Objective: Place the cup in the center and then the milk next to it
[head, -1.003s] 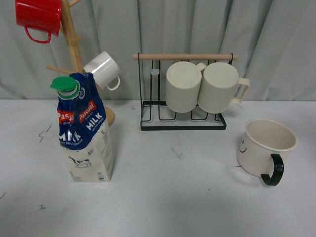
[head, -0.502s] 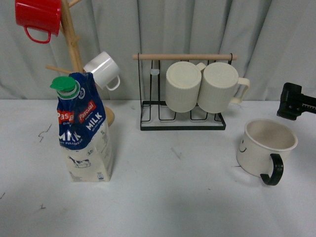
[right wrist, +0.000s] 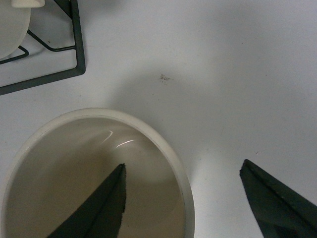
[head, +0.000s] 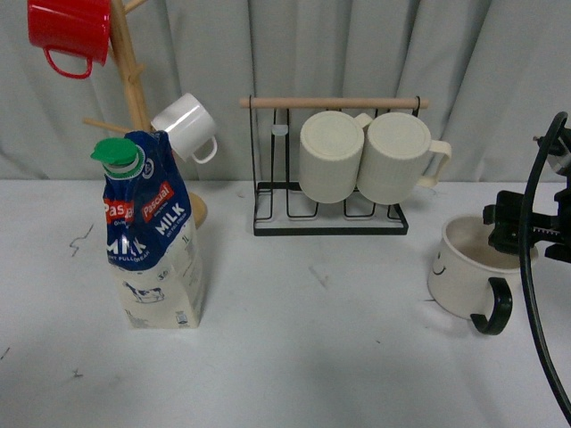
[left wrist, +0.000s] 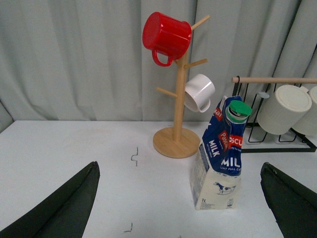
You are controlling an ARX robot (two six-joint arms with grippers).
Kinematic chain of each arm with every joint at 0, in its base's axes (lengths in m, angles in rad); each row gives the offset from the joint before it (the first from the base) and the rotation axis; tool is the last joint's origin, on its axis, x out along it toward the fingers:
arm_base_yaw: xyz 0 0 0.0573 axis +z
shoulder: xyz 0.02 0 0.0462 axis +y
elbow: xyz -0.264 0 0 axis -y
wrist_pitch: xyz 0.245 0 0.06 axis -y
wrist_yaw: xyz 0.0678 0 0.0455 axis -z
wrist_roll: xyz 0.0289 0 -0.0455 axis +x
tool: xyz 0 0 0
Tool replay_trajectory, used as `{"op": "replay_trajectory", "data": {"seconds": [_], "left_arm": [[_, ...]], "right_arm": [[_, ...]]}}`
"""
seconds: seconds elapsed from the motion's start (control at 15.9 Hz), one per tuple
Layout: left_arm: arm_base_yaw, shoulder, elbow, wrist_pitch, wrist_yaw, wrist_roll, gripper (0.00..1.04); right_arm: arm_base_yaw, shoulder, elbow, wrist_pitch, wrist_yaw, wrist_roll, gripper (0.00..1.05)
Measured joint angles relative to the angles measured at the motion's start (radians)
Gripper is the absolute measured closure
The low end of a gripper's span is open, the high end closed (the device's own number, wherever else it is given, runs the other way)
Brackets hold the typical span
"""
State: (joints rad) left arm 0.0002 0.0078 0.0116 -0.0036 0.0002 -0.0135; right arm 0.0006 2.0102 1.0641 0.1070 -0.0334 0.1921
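Observation:
The cup, cream with a black handle and a smiley face, stands at the right of the white table. My right gripper is partly open and closing at its rim. In the right wrist view the right gripper straddles the cup's rim, one finger inside and one outside. The milk, a blue and cream carton with a green cap, stands upright at the left. In the left wrist view the milk lies ahead of my open, empty left gripper. The left gripper does not show in the front view.
A wooden mug tree behind the milk holds a red mug and a small white mug. A black wire rack at the back centre holds two ribbed cream mugs. A grey curtain closes the back.
My right gripper came into view from the right and moved down and left to the cup. The cup and the milk have not moved.

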Motion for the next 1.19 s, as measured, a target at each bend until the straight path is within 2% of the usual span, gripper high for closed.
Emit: {"op": "replay_trajectory", "data": {"seconds": [0.13,0.31,0.38,0.63,0.69,0.82,1.19], "left_arm": [[0.000,0.000,0.000,0.000,0.000,0.000,0.07],[0.000,0.000,0.000,0.000,0.000,0.000,0.07],[0.000,0.000,0.000,0.000,0.000,0.000,0.07],[0.000,0.000,0.000,0.000,0.000,0.000,0.07],[0.000,0.000,0.000,0.000,0.000,0.000,0.07],[0.000,0.000,0.000,0.000,0.000,0.000,0.07],[0.000,0.000,0.000,0.000,0.000,0.000,0.07]], "right_arm": [[0.002,0.000,0.000,-0.009,0.000,-0.003,0.62],[0.020,-0.021,-0.002,-0.019,-0.002,-0.007,0.94],[0.033,-0.044,-0.008,-0.027,-0.011,-0.011,1.01],[0.144,-0.136,0.013,-0.075,-0.046,-0.005,1.01],[0.203,-0.123,0.050,-0.113,-0.021,0.010,1.01],[0.251,-0.082,0.088,-0.121,0.011,0.034,1.01],[0.299,-0.034,0.113,-0.154,0.050,0.065,1.01]]}}
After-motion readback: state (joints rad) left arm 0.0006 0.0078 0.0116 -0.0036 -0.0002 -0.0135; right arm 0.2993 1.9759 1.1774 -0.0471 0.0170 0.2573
